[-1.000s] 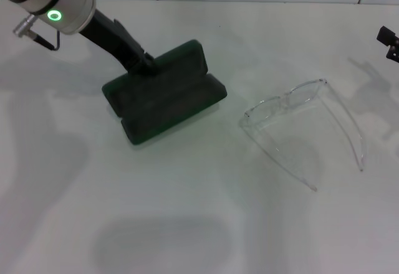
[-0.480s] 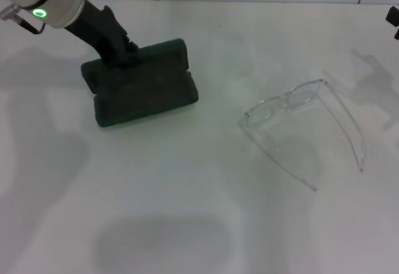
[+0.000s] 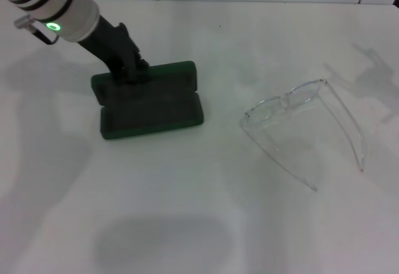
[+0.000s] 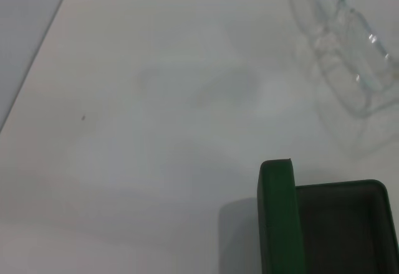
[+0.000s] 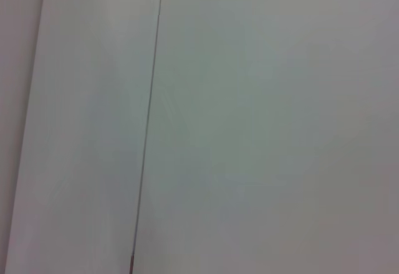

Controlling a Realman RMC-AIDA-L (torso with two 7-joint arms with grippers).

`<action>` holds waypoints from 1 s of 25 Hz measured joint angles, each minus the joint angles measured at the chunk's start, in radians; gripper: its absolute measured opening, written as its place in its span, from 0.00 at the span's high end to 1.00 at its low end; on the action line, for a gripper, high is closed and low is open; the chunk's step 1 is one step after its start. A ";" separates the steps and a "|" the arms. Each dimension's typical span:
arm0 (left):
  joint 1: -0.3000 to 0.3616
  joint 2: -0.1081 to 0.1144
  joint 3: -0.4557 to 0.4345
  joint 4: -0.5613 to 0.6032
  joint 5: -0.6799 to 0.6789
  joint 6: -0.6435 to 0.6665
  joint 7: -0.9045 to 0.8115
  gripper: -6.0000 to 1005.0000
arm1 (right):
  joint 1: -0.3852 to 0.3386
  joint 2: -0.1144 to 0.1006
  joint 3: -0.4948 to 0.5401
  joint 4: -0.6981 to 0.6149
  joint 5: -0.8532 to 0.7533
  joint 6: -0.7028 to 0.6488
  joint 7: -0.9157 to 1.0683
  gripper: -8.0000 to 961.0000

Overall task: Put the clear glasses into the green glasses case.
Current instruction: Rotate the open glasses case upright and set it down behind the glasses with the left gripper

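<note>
The green glasses case [image 3: 153,109] is held above the white table [image 3: 187,212], left of centre. The left wrist view shows the case [image 4: 277,218] with one wall standing up and its dark lining visible. My left gripper [image 3: 128,71] reaches down from the far left onto the case's rear left edge and holds it there. The clear glasses [image 3: 299,121] rest on the table to the right of the case, arms unfolded and pointing toward the front; they also appear in the left wrist view [image 4: 343,56]. A wide gap separates glasses and case. My right gripper is out of view.
The right wrist view shows only a pale surface crossed by a thin seam [image 5: 149,99]. A tiled wall edge [image 3: 262,0] runs along the back of the table. Shadows of the arms fall on the table at far right and left.
The case travelled left with my left gripper, then came back slightly right and toward the front, turning as it went. The right gripper left the picture at the right edge. The glasses stayed put.
</note>
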 joint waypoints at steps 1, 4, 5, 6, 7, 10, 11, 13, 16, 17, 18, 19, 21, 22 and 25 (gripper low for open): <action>-0.004 0.000 0.000 0.008 -0.003 0.000 -0.002 0.80 | 0.000 -0.001 0.000 -0.003 0.000 0.000 0.004 0.09; -0.023 0.000 -0.001 0.029 -0.006 0.004 -0.004 0.80 | 0.001 -0.003 0.000 -0.007 0.000 0.001 0.009 0.09; -0.029 0.000 -0.002 0.035 -0.006 0.005 -0.004 0.80 | 0.001 -0.003 0.000 -0.007 0.000 0.001 0.009 0.09; -0.035 0.000 -0.002 0.041 -0.006 0.006 -0.004 0.80 | 0.001 -0.004 0.000 -0.007 0.000 0.002 0.009 0.09; -0.039 0.000 -0.001 0.047 -0.007 0.006 -0.004 0.80 | 0.001 -0.005 0.000 -0.007 0.000 0.002 0.009 0.10; -0.052 0.000 -0.002 0.063 -0.014 0.008 -0.004 0.80 | 0.000 -0.009 0.000 -0.005 0.000 0.002 0.009 0.10; -0.056 0.000 -0.002 0.069 -0.017 0.009 -0.004 0.80 | -0.001 -0.010 0.000 -0.003 0.000 0.002 0.009 0.10; -0.061 0.001 -0.002 0.085 -0.019 0.008 -0.004 0.80 | -0.002 -0.011 0.000 -0.001 0.000 0.002 0.009 0.10; -0.067 0.001 -0.002 0.106 -0.020 0.001 -0.002 0.80 | -0.005 -0.012 0.000 -0.002 0.000 0.001 0.009 0.10; -0.068 0.001 -0.002 0.111 -0.020 -0.003 0.000 0.80 | -0.005 -0.012 0.000 -0.003 0.000 0.001 0.009 0.10; -0.069 0.001 -0.002 0.116 -0.021 -0.005 0.001 0.80 | -0.004 -0.012 0.000 -0.004 0.000 0.001 0.009 0.10; -0.069 0.001 -0.002 0.121 -0.025 -0.009 0.002 0.80 | -0.004 -0.013 0.000 -0.004 0.000 0.001 0.009 0.10; -0.069 0.003 -0.002 0.127 -0.044 -0.013 0.002 0.80 | -0.003 -0.013 0.000 -0.004 0.000 0.001 0.009 0.10; -0.069 0.003 -0.002 0.127 -0.044 -0.013 0.002 0.80 | -0.003 -0.014 0.000 -0.004 0.000 0.001 0.009 0.10; -0.049 0.014 -0.001 0.106 -0.133 -0.010 0.007 0.80 | -0.004 -0.014 0.000 -0.003 -0.001 0.001 0.009 0.10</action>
